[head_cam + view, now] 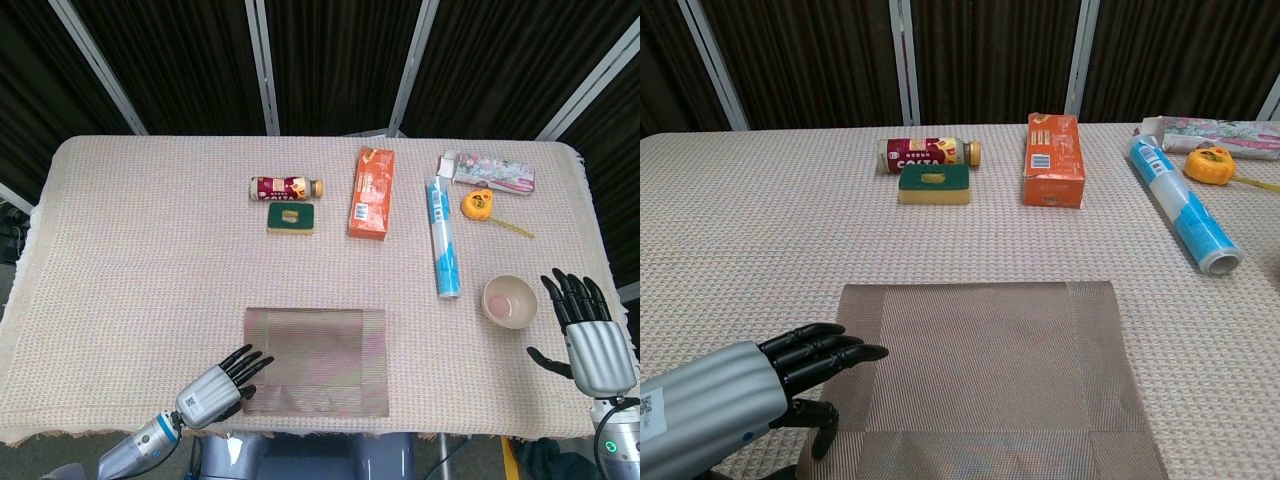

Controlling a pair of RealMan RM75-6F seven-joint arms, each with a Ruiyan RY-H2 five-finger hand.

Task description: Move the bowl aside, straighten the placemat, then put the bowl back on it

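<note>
The brown woven placemat (315, 347) (980, 368) lies square to the table's near edge. My left hand (216, 389) (735, 392) is at its near left corner, fingers stretched out flat with the fingertips (862, 352) over the mat's left border, holding nothing. The small pale bowl (509, 300) sits on the tablecloth at the right, off the mat and outside the chest view. My right hand (588, 335) hovers just right of the bowl with fingers spread, palm away, empty.
A blue-and-white roll (443, 238) lies left of the bowl. Further back are an orange box (371, 192), a green sponge (291, 218), a red bottle (286, 186), a yellow tape measure (479, 203) and a flowered box (488, 170).
</note>
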